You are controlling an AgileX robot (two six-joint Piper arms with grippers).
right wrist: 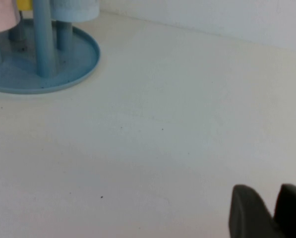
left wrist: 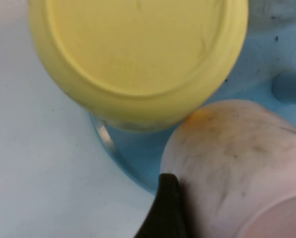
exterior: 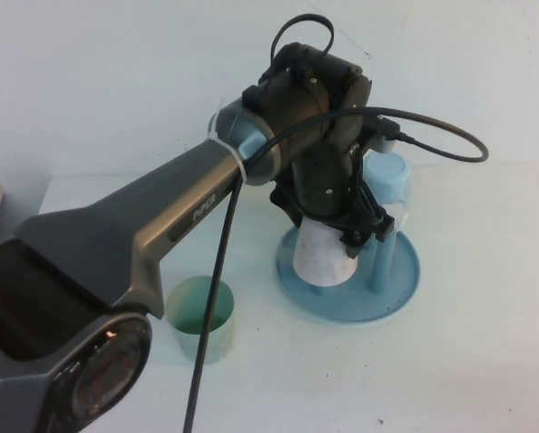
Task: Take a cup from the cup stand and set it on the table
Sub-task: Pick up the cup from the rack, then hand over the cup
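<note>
Your left gripper (exterior: pixel 341 221) is down over the pink cup (exterior: pixel 325 257) on the blue cup stand (exterior: pixel 395 293); can't tell if it's clamped. Lift straight up off the peg, clear the yellow cup (left wrist: pixel 138 54). Right gripper (right wrist: pixel 266 210) hangs low over the table (right wrist: pixel 187 124), nearly closed, empty.

Even, diffuse overhead light, slightly cool cast; table (exterior: pixel 486 361) near-white with soft, faint shadows under the cup stand (exterior: pixel 404 289). Left wrist view heavily defocused: yellow cup (left wrist: pixel 138 54) and cup (left wrist: pixel 237 163) blurred at close range. Right wrist view soft, no glare.
</note>
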